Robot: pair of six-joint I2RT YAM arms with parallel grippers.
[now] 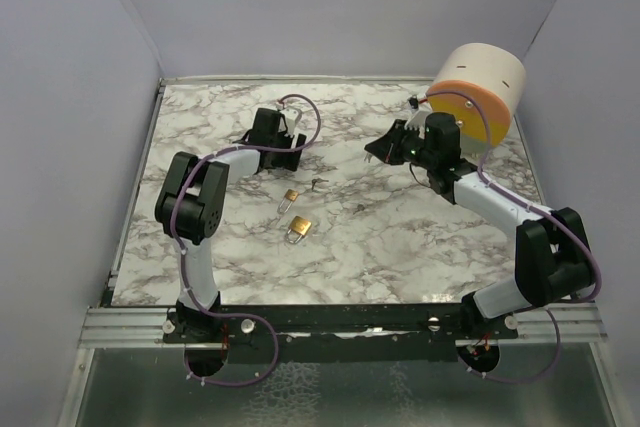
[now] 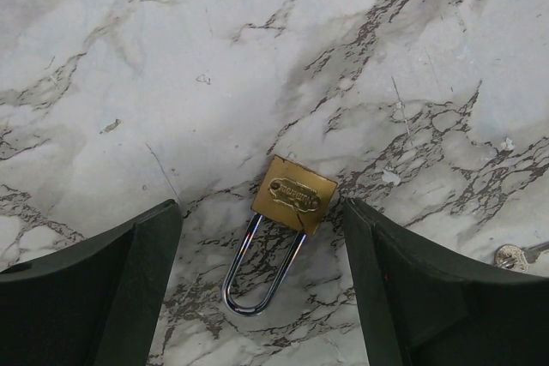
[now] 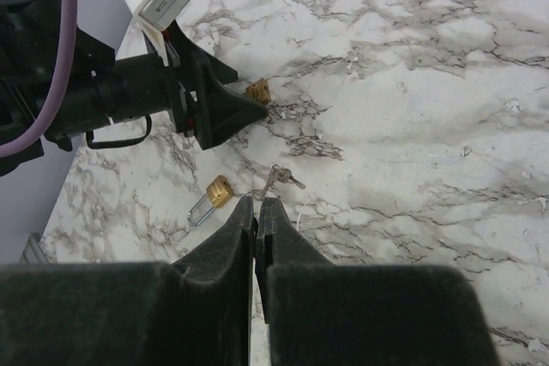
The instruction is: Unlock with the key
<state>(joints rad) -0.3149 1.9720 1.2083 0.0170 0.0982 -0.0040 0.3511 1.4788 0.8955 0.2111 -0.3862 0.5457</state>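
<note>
Left pincer (image 2: 260, 206) stands wide above a brass padlock (image 2: 293, 196) (key (image 2: 515, 255) nearby); right pincer (image 3: 257, 212) is closed on a small key.

Brass padlock (image 2: 294, 197) (silver shackle) lies flat, key (image 2: 515, 255) nearby.

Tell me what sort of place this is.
Probably a lab robot cell: a marble-patterned tabletop boxed in by plain grey walls, with the left arm and right arm bolted to a metal rail.

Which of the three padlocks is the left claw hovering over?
The brass padlock farthest back, framed between the fingers of the open left claw. The other two padlocks lie clear of that claw.
</note>
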